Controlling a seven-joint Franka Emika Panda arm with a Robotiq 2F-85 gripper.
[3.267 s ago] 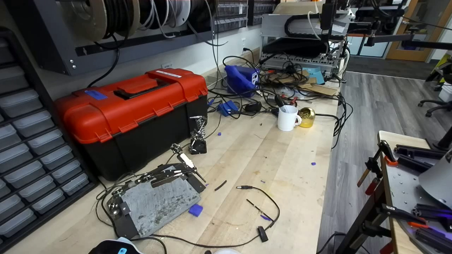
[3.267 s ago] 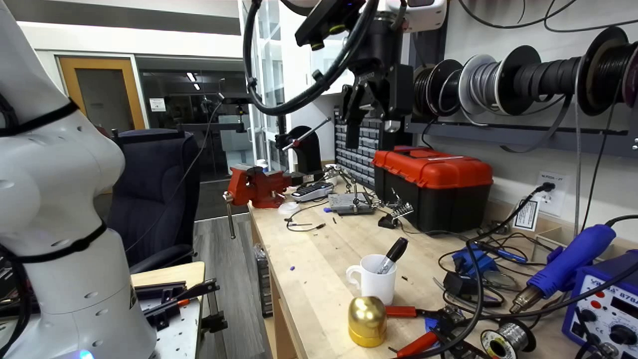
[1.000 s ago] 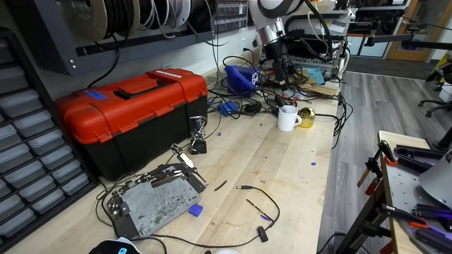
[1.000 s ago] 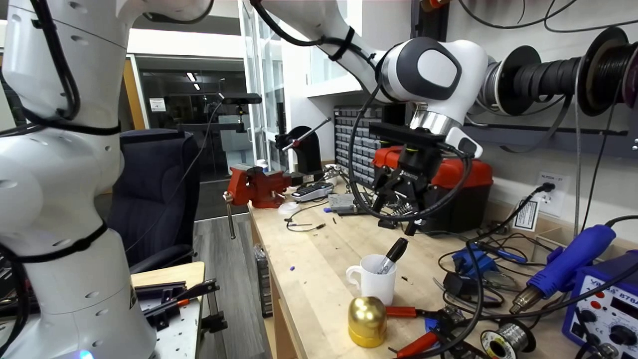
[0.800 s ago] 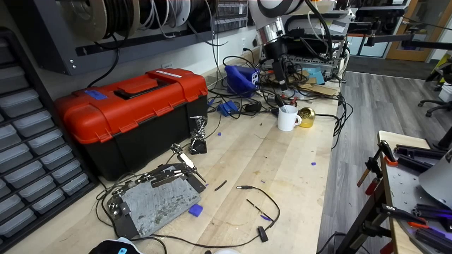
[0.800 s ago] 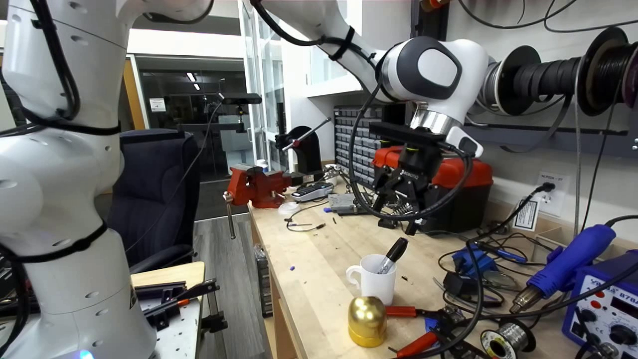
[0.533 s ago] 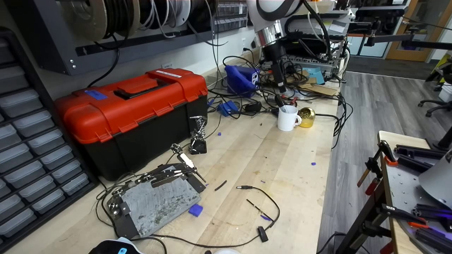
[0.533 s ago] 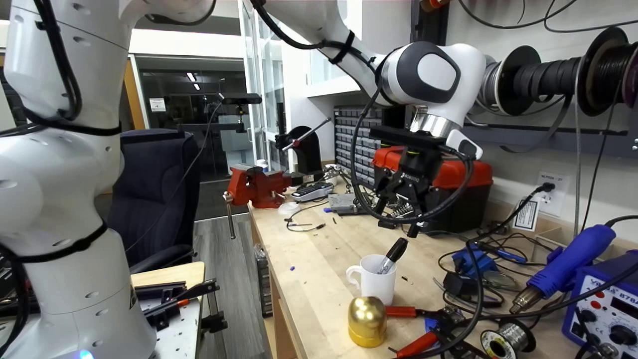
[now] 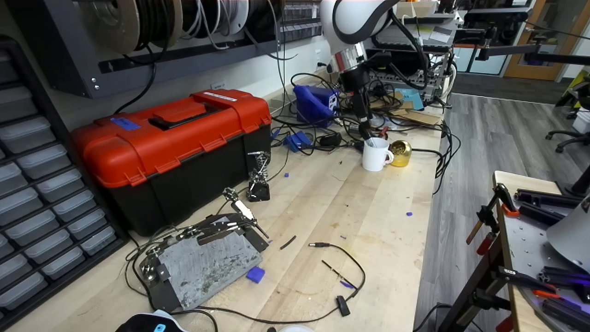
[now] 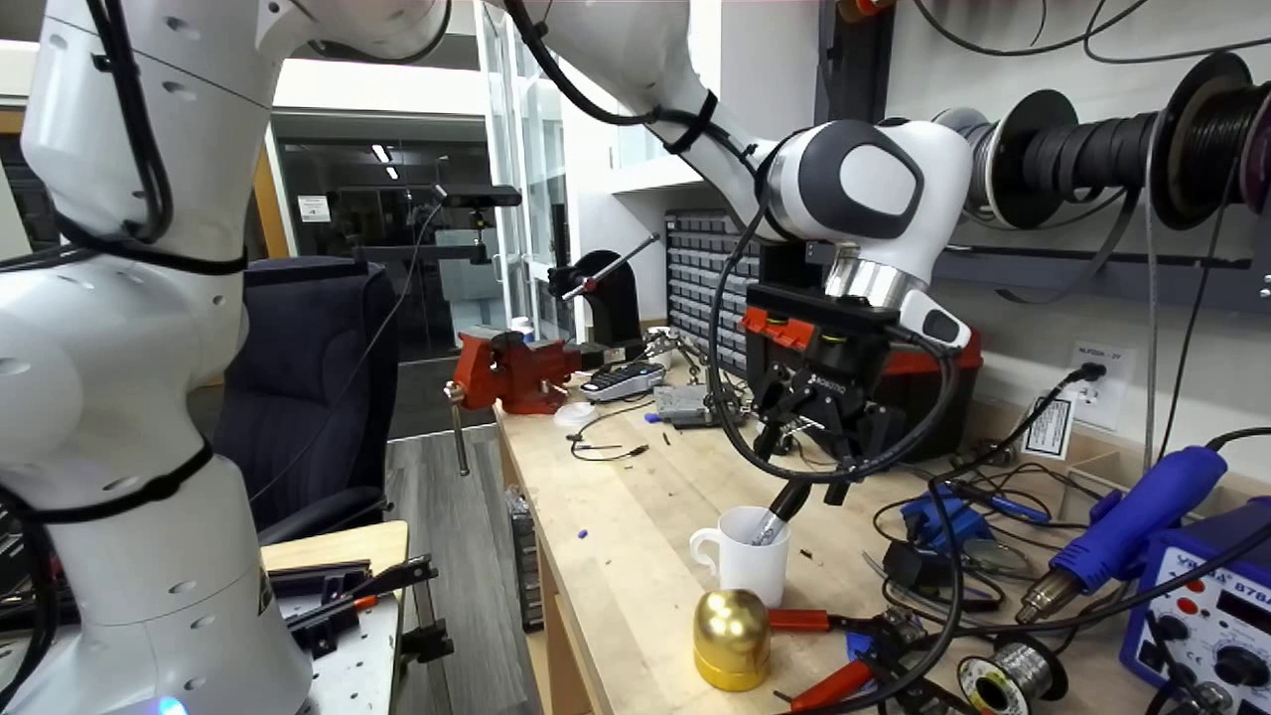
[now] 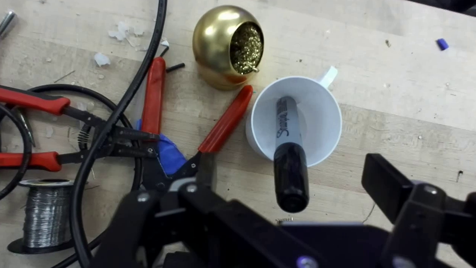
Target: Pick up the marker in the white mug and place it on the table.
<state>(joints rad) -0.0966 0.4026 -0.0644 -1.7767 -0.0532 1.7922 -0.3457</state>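
Electronics workshop — 1 red vise (image 10: 511, 373), solder spool (image 11: 47, 217), cable reels (image 10: 1117, 151), red-lidded toolbox (image 9: 177, 152).

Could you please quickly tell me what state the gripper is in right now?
Gripper: open, holding nothing; in the wrist view the marker shows between its spread jaws, touching neither.

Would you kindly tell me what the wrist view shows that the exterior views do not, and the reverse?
Only the wrist view: readable lettering on the slim black-and-grey marker, and its lower end inside the white cylindrical mug.
Only the exterior views: the red-and-black plastic toolbox and the boxy blue electronic station.
Shared by all: the marker tilted in the mug, the round gold metal pot, the light wood-grain table and the black two-fingered tool.
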